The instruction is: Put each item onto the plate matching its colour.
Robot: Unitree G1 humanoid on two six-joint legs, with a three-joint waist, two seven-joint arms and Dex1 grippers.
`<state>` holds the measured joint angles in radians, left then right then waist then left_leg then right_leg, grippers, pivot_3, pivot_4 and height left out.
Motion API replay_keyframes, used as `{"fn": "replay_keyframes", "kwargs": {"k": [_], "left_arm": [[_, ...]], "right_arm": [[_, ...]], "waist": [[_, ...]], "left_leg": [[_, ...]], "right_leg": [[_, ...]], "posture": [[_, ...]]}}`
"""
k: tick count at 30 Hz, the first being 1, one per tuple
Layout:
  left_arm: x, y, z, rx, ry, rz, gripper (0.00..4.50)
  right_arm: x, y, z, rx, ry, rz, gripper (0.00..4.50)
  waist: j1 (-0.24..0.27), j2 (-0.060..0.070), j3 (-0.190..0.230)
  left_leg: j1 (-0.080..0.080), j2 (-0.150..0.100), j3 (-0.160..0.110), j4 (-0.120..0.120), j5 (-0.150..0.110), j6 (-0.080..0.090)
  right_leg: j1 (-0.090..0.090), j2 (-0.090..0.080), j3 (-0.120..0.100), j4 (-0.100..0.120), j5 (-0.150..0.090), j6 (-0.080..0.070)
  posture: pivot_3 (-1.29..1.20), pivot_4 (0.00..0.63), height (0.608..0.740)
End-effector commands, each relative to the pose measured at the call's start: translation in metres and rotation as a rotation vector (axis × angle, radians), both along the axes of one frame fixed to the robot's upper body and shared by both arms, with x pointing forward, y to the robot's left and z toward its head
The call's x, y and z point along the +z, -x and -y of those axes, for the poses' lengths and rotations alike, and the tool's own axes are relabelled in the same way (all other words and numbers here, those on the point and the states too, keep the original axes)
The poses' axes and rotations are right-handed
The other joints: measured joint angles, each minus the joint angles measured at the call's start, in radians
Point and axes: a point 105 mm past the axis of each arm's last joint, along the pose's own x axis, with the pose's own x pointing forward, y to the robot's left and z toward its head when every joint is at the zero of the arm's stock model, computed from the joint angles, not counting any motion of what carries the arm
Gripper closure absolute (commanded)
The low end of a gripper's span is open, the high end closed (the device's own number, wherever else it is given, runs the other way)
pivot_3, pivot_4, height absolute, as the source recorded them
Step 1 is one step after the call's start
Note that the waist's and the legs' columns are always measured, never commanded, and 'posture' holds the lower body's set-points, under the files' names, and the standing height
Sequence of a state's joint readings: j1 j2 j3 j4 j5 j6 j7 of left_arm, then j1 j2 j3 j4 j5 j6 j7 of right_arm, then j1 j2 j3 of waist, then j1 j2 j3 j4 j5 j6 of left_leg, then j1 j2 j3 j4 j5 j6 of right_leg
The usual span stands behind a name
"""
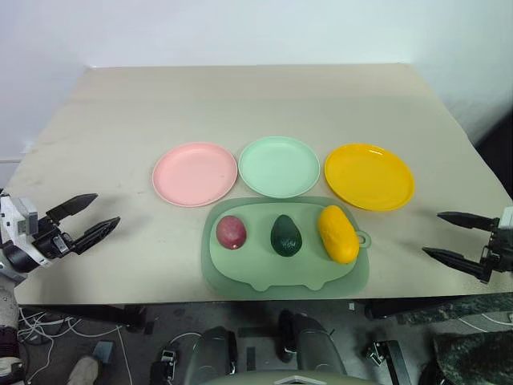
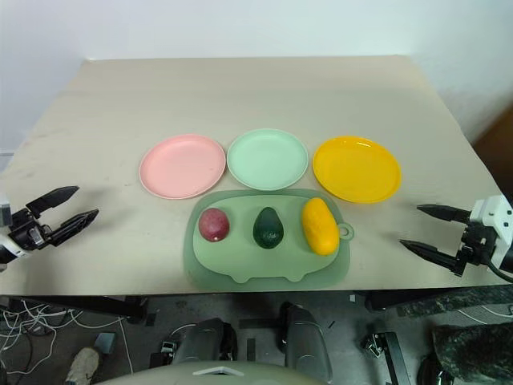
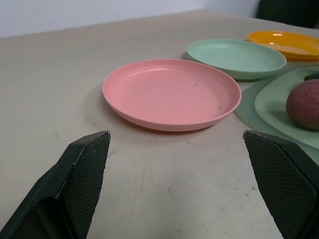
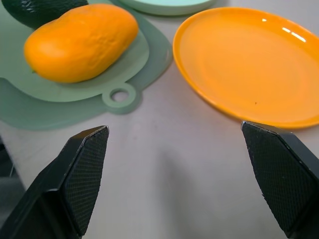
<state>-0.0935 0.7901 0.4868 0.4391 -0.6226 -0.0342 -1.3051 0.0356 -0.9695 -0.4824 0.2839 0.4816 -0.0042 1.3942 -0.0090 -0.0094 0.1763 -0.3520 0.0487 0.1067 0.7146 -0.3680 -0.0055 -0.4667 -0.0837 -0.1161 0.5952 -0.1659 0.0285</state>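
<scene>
Three fruits lie in a row on a sage-green mat (image 1: pixel 264 277): a reddish-purple round fruit (image 1: pixel 231 232), a dark green avocado (image 1: pixel 286 236) and a yellow mango (image 1: pixel 337 233). Behind the mat stand a pink plate (image 1: pixel 195 173), a mint green plate (image 1: pixel 279 166) and a yellow-orange plate (image 1: pixel 369 176), all bare. My left gripper (image 1: pixel 84 220) hovers open over the table's left front, pointing toward the pink plate (image 3: pixel 172 93). Over the table's right front my right gripper (image 1: pixel 449 236) is open too, facing the mango (image 4: pixel 79 42) and yellow-orange plate (image 4: pixel 249 59).
The beige table (image 1: pixel 256 104) has wide bare room behind the plates and on both sides. Its front edge runs just below the mat. A white wall stands behind. Cables lie on the floor at the lower left.
</scene>
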Motion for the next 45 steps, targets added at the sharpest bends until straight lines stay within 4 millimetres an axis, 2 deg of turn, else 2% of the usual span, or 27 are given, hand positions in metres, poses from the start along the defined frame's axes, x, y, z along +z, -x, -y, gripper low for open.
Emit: {"fn": "replay_keyframes", "kwargs": {"k": [1, 8, 15, 22, 24, 28, 32, 35, 39, 45], "left_arm": [[0.009, -0.003, 0.006, -0.02, -0.009, 0.043, 0.02], [0.009, -0.008, 0.005, -0.013, -0.042, 0.055, 0.02], [0.011, -0.006, 0.017, -0.021, -0.031, 0.087, 0.02], [0.014, 0.009, 0.018, -0.032, -0.057, 0.088, 0.02], [0.011, 0.014, 0.024, -0.051, -0.073, 0.075, 0.02], [0.014, 0.019, 0.032, -0.083, -0.08, 0.072, 0.02], [0.011, 0.019, 0.047, -0.121, -0.086, 0.08, 0.02], [0.013, 0.017, 0.055, -0.134, -0.072, 0.091, 0.02], [0.011, 0.015, 0.057, -0.129, -0.058, 0.092, 0.02], [0.004, 0.009, 0.061, -0.138, -0.044, 0.088, 0.02]], "right_arm": [[0.01, 0.001, 0.0, 0.018, 0.026, 0.033, 0.0], [0.007, 0.006, -0.003, 0.012, 0.026, 0.021, 0.0], [0.011, 0.004, -0.007, 0.019, 0.017, 0.019, 0.0], [0.016, 0.003, -0.014, 0.062, 0.022, -0.003, 0.0], [0.016, 0.003, -0.011, 0.061, 0.014, -0.014, 0.0], [0.02, -0.003, -0.02, 0.097, -0.004, -0.011, 0.0], [0.029, -0.011, -0.044, 0.106, -0.061, 0.009, 0.0], [0.033, -0.016, -0.063, 0.08, -0.108, -0.048, 0.0], [0.035, -0.016, -0.098, 0.061, -0.188, -0.146, 0.0], [0.035, -0.019, -0.146, 0.012, -0.228, -0.189, 0.0]], "waist": [[0.002, 0.0, 0.0], [0.002, 0.0, 0.0], [0.0, 0.0, 0.0], [0.0, 0.0, 0.0], [0.001, 0.0, 0.0], [0.002, 0.0, 0.0], [0.003, 0.0, 0.0], [0.002, 0.0, 0.0], [0.002, 0.0, 0.0], [0.005, 0.0, 0.0]], "left_leg": [[0.0, 0.0, 0.0, 0.0, 0.0, 0.0], [0.0, 0.0, 0.0, 0.0, 0.0, 0.0], [0.0, 0.0, 0.0, 0.0, 0.0, 0.0], [0.0, 0.0, 0.0, 0.0, 0.0, 0.0], [0.0, 0.0, 0.0, 0.0, 0.0, 0.0], [0.0, 0.0, 0.0, 0.0, 0.0, 0.0], [-0.001, 0.0, -0.001, 0.0, 0.0, 0.0], [-0.001, 0.0, -0.001, 0.001, 0.0, 0.0], [-0.001, 0.001, -0.001, 0.0, 0.0, 0.0], [-0.002, 0.001, -0.002, 0.0, 0.0, 0.0]], "right_leg": [[0.0, 0.0, 0.0, 0.0, 0.0, 0.0], [0.0, 0.0, 0.0, 0.0, 0.0, 0.0], [0.0, 0.0, 0.0, 0.0, 0.0, 0.0], [0.0, 0.0, 0.0, 0.0, 0.0, 0.0], [0.0, 0.0, 0.0, 0.0, 0.0, 0.0], [0.0, 0.0, 0.0, 0.0, 0.0, 0.0], [0.0, 0.0, 0.0, 0.0, 0.0, -0.001], [-0.001, 0.0, 0.001, 0.0, 0.0, 0.0], [-0.001, 0.0, 0.001, 0.0, 0.0, 0.0], [-0.002, 0.0, 0.001, 0.0, 0.0, -0.001]], "posture": [[0.0, 0.15, 0.737], [0.0, 0.15, 0.737], [0.0, 0.15, 0.737], [0.0, 0.15, 0.737], [0.0, 0.15, 0.737], [0.0, 0.15, 0.737], [0.0, 0.15, 0.737], [0.0, 0.15, 0.737], [0.0, 0.15, 0.737], [0.0, 0.15, 0.737]]}}
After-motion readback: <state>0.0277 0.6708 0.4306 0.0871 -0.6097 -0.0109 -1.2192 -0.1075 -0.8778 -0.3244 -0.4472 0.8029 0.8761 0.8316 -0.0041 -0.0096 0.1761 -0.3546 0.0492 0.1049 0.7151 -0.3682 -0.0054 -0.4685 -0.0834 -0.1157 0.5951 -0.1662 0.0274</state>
